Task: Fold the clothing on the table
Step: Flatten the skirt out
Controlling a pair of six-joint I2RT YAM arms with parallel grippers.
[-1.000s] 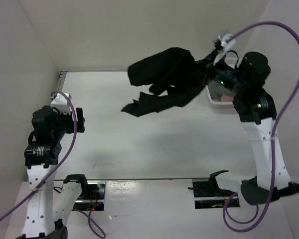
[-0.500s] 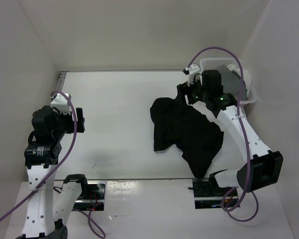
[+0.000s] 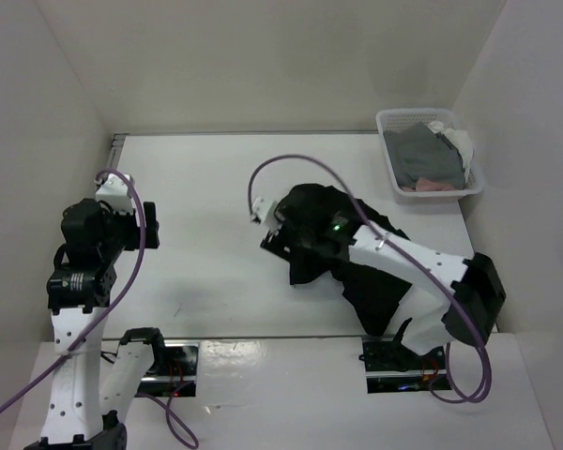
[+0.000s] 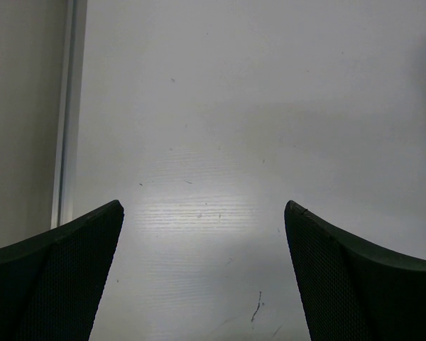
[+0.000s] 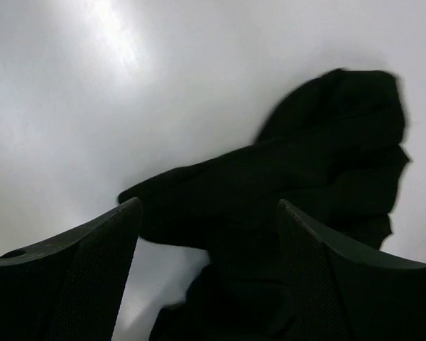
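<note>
The clothing, black and soft, lies crumpled in a heap on the white table, right of centre. My right gripper reaches across the heap to its left edge. In the right wrist view its jaws stand open just above the clothing, holding nothing. My left gripper hangs at the left of the table, well apart from the heap. It is open over bare tabletop.
A white mesh basket stands at the back right corner, holding a grey garment, something white and a pink cloth. Walls close in the table on the left, back and right. A metal rail runs along the near edge.
The right gripper opened and let go of the clothing, which fell from the air onto the table. The right arm swung from the basket down and left over the heap. The left arm stayed still.
</note>
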